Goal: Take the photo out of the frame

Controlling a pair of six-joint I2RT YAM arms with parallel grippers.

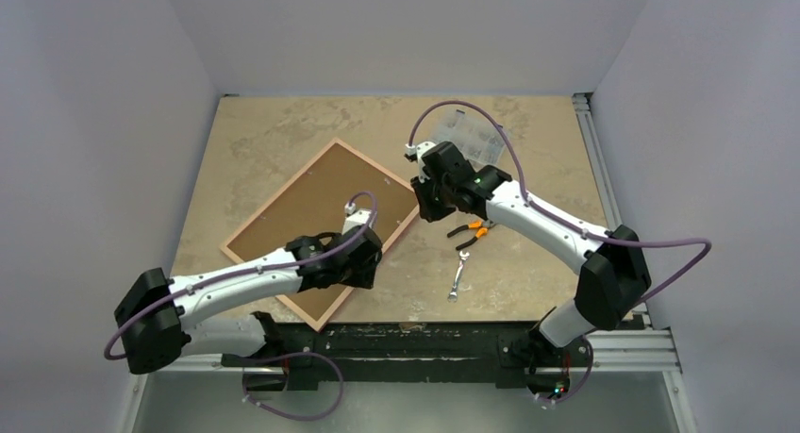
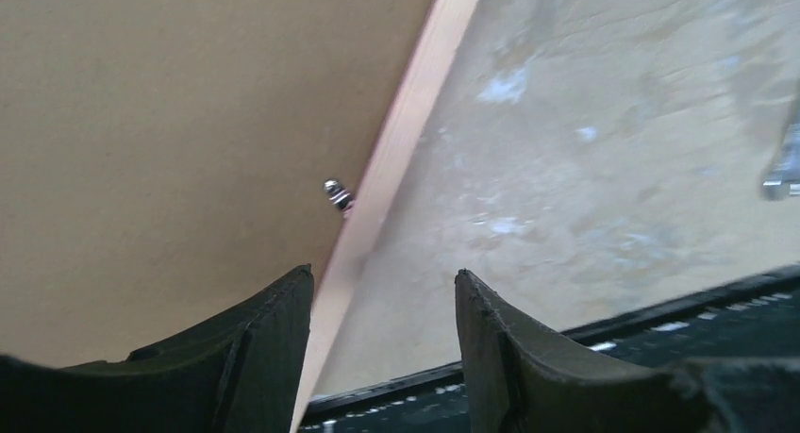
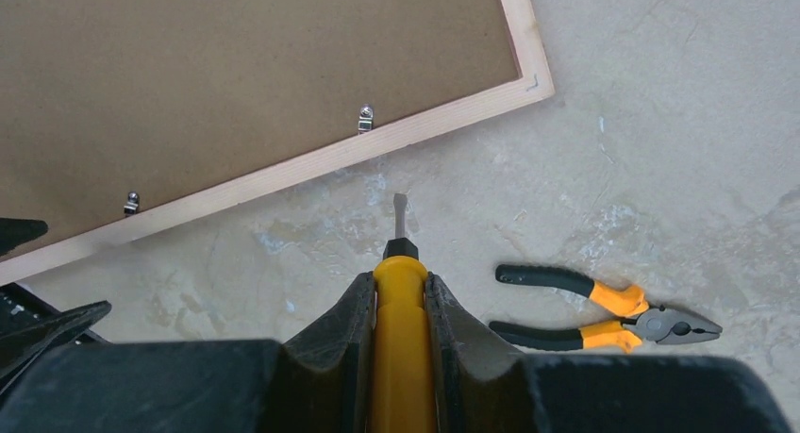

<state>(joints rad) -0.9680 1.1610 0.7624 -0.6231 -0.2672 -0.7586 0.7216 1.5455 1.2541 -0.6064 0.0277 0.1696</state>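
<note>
The frame point(image 1: 373, 165) lies face down on the table, its pale pink wooden border around a brown backing board point(image 1: 311, 207). The photo's printed side is hidden under the board. Small metal clips point(image 3: 365, 119) hold the board along the frame's edge point(image 3: 283, 174); one clip point(image 2: 337, 194) shows in the left wrist view. My left gripper point(image 2: 382, 277) is open and empty, over the frame's near right edge point(image 2: 396, 150). My right gripper point(image 3: 397, 282) is shut on a yellow-handled screwdriver point(image 3: 400, 358), its tip point(image 3: 400, 207) just off the frame's right edge.
Orange-and-black pliers point(image 3: 604, 315) and a small silver wrench point(image 1: 458, 277) lie on the table right of the frame. A clear plastic box point(image 1: 467, 136) stands at the back. The black base rail point(image 1: 425, 339) runs along the near edge.
</note>
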